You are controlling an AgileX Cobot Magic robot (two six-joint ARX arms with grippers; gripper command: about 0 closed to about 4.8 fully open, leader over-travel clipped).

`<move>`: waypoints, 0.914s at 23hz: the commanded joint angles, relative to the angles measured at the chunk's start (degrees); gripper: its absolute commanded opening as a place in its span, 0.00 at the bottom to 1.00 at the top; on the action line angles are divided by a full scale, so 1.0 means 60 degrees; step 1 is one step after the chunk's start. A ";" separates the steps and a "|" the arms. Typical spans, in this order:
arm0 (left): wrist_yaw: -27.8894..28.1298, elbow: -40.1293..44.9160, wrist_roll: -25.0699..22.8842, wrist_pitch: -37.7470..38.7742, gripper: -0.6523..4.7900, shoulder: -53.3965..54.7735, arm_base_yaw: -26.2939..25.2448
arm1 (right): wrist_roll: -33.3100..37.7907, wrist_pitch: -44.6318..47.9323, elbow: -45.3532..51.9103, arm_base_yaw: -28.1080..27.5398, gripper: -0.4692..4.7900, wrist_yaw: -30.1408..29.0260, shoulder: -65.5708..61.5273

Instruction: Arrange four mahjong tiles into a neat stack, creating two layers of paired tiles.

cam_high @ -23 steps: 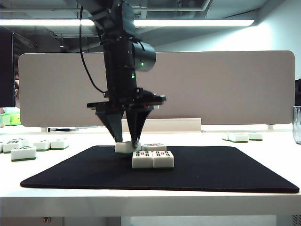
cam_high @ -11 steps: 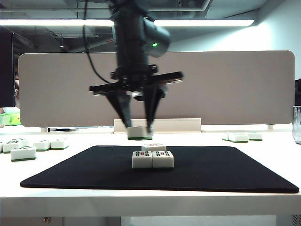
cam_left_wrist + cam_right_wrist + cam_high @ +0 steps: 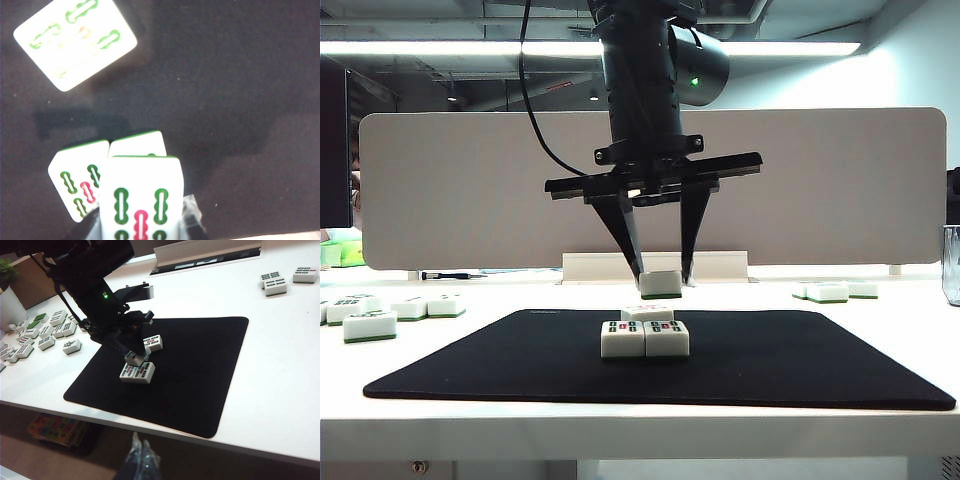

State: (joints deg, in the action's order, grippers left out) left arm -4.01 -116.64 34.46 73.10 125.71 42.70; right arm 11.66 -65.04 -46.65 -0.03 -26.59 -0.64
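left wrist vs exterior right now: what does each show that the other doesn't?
Left wrist only: top faces of the held tile, the pair of tiles below it, and the lone tile apart on the black mat.
Exterior only: the left gripper clamping that tile above the mat, and spare tiles on the white table.
Both: four tiles, mat. Right gripper: away at the table's edge.

left gripper (image 3: 134,356) holding tile (image 3: 135,359) above tile pair (image 3: 137,372), black mat (image 3: 200,365)
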 commanded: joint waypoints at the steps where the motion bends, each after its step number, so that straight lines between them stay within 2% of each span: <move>1: 0.0051 -0.0029 0.0423 0.0109 0.45 -0.0051 0.0040 | -0.0025 0.0102 -0.0025 0.0004 0.09 0.0022 0.0113; 12: 0.0058 0.0251 0.1322 -0.0098 0.45 0.0047 0.0168 | -0.0022 0.0098 -0.0025 0.0004 0.09 0.0018 0.0113; 21: 0.0193 0.0251 0.1515 0.0011 0.45 0.0182 0.0178 | -0.0025 0.0098 -0.0025 0.0007 0.09 0.0018 0.0113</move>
State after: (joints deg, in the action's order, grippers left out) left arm -3.79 -114.98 43.35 73.08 127.15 43.70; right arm 11.66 -65.04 -46.65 -0.03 -26.59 -0.64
